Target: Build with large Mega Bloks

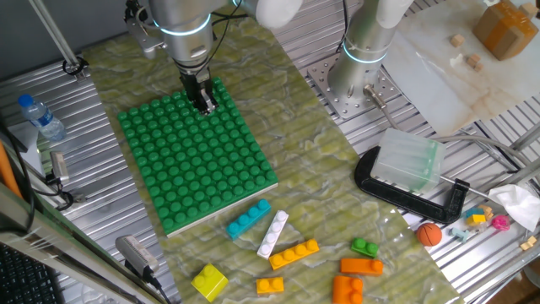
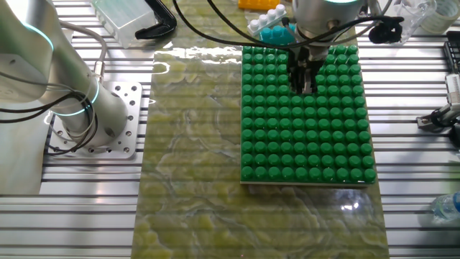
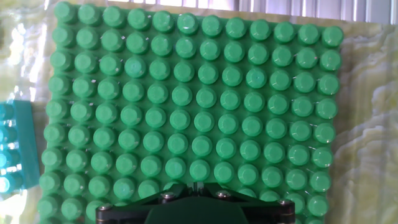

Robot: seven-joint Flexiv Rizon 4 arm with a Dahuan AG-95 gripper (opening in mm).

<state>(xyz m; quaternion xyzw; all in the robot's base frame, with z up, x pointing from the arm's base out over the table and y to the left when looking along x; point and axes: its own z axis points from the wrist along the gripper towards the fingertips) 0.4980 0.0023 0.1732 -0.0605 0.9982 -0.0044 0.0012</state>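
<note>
A big green studded baseplate (image 1: 196,156) lies on the mat; it also shows in the other fixed view (image 2: 305,122) and fills the hand view (image 3: 186,99). My gripper (image 1: 205,103) hangs well above its far part, jaws together and holding nothing; it also shows in the other fixed view (image 2: 305,80) and the hand view (image 3: 196,186). Loose Mega Bloks lie in front of the plate: a teal one (image 1: 248,219), a white one (image 1: 272,234), a long orange-yellow one (image 1: 294,252), a yellow one (image 1: 209,281), a small green one (image 1: 364,247) and orange ones (image 1: 361,267).
A clear plastic box (image 1: 407,160) sits on a black clamp (image 1: 413,198) at the right. A small orange ball (image 1: 429,234) lies beside it. A second arm's base (image 1: 363,76) stands behind the mat. A water bottle (image 1: 40,116) lies at the left.
</note>
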